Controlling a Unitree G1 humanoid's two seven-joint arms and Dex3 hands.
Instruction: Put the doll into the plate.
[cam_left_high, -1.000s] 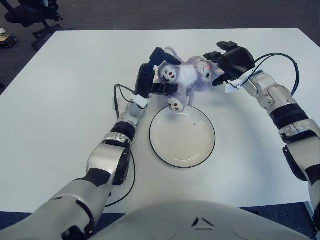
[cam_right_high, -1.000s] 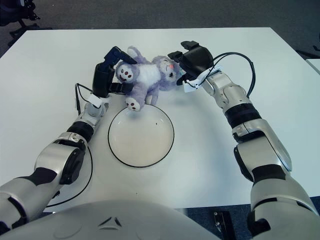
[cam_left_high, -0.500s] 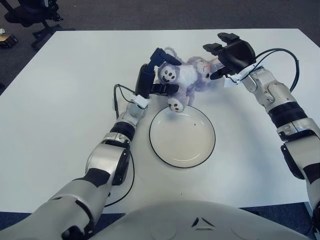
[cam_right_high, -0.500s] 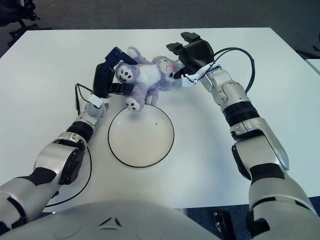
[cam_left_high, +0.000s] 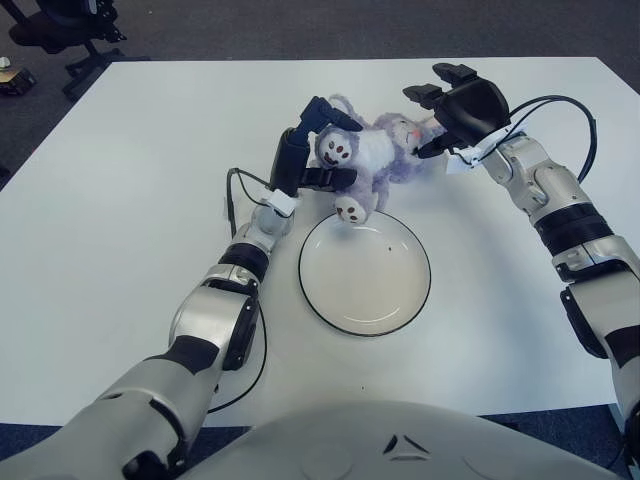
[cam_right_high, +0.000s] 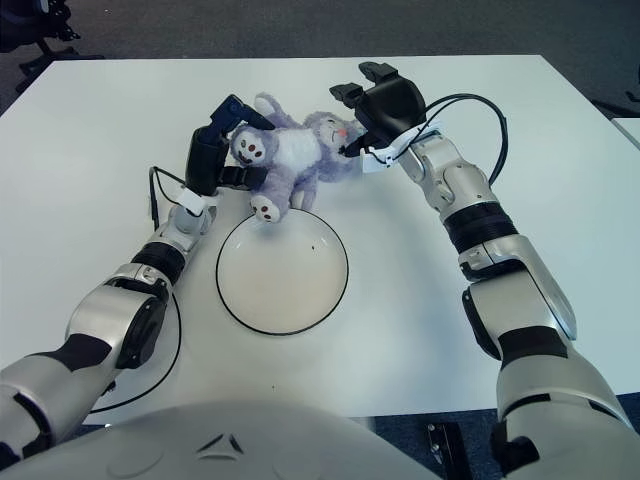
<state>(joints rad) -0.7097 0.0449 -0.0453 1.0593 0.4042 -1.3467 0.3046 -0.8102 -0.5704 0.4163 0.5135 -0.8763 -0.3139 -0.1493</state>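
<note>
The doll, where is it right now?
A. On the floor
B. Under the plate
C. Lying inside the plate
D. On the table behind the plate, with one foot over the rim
D: the doll lies on the table past the plate's far rim, one paw hanging over that rim, with the left hand shut on it and the right hand open at its head.
</note>
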